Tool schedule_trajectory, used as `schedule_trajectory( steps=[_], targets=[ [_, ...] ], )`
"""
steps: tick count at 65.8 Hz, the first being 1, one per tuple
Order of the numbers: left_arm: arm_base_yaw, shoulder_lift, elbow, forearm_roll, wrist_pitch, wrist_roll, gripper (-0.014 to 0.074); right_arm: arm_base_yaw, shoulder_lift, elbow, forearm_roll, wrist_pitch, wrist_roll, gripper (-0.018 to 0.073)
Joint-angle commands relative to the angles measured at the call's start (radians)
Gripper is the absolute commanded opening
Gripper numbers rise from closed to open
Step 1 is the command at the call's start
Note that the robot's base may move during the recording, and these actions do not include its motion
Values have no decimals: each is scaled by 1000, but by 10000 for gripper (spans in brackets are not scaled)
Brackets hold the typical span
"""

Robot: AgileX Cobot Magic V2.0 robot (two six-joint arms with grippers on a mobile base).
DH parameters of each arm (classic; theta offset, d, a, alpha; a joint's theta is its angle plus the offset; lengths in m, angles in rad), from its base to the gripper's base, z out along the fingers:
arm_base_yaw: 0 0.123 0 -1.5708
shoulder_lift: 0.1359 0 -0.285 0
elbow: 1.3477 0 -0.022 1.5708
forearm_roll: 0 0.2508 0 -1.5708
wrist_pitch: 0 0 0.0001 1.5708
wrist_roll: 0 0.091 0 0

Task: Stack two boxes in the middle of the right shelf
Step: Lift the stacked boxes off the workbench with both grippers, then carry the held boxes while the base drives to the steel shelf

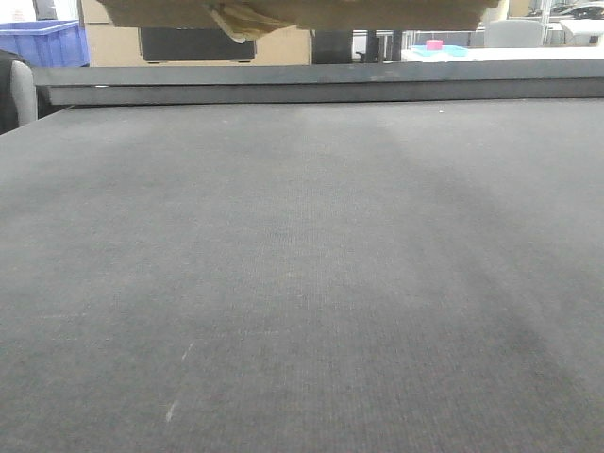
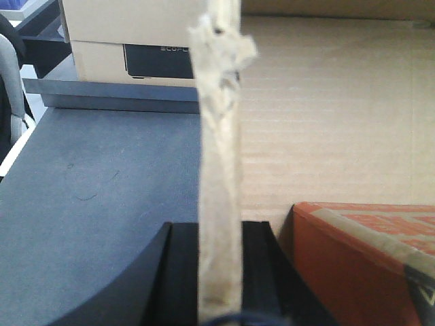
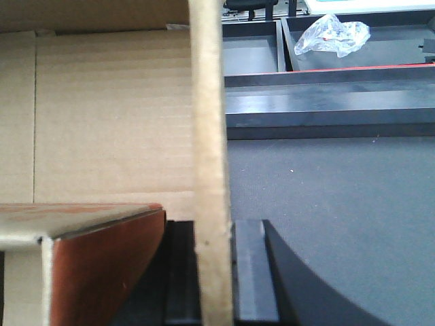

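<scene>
A brown cardboard box is held up between both arms; only its underside (image 1: 293,11) shows at the top of the front view. My left gripper (image 2: 219,234) is shut on the box's left wall (image 2: 219,136), seen edge-on. My right gripper (image 3: 214,231) is shut on the box's right wall (image 3: 207,102). Inside the cardboard box lies a red-brown box (image 2: 367,258), also seen in the right wrist view (image 3: 81,258). The box's inner cardboard face (image 2: 326,109) fills the space between the walls.
A dark grey felt surface (image 1: 302,283) lies below, ending at a grey raised ledge (image 1: 321,83). Beyond are a blue crate (image 1: 42,42), a beige carton (image 2: 129,41), and dark trays with a crumpled plastic bag (image 3: 336,34).
</scene>
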Motion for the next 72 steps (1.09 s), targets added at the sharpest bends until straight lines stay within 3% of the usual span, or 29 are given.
schedule_trajectory(
  steps=[1, 72],
  targets=[
    [13, -18, -16, 76, -4, -5, -111, -9, -16, -13, -57, -25, 0, -162],
    [13, -12, -16, 76, -4, -5, -111, -9, -16, -13, -57, -28, 0, -162]
  ],
)
